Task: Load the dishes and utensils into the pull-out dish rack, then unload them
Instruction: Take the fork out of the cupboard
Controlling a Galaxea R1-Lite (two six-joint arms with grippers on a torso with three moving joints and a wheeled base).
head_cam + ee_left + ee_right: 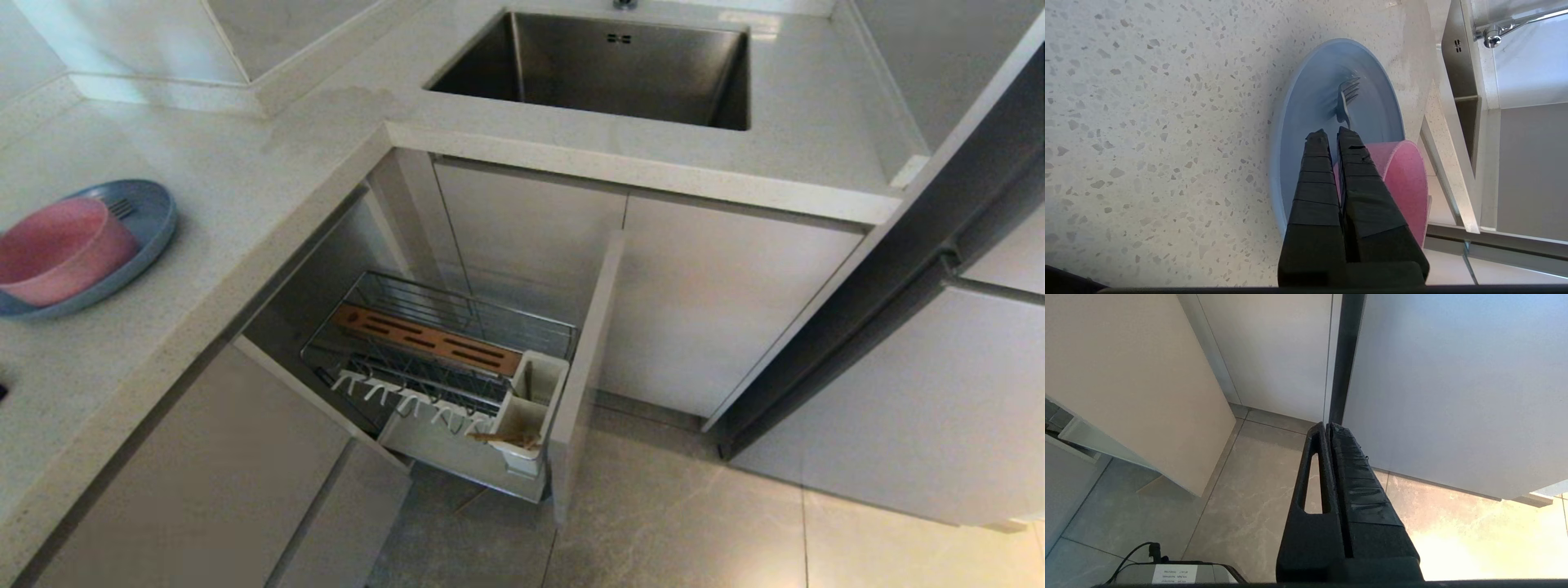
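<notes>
Left pincer (1331, 134), fingers pressed together and empty, hovers short of the light-blue plate (1306, 106) on the worktop (1147, 122); its slim, slippery-looking fork (1345, 100) wants gripping mid-handle, beside the light pink bowl (1404, 179).

My left gripper (1332, 135), two black ribbed fingers (1314, 179) pressed nearly together, is held nearly horizontal with nothing between them. My right gripper (1327, 425) sits parked low, fingers shut and empty.
</notes>
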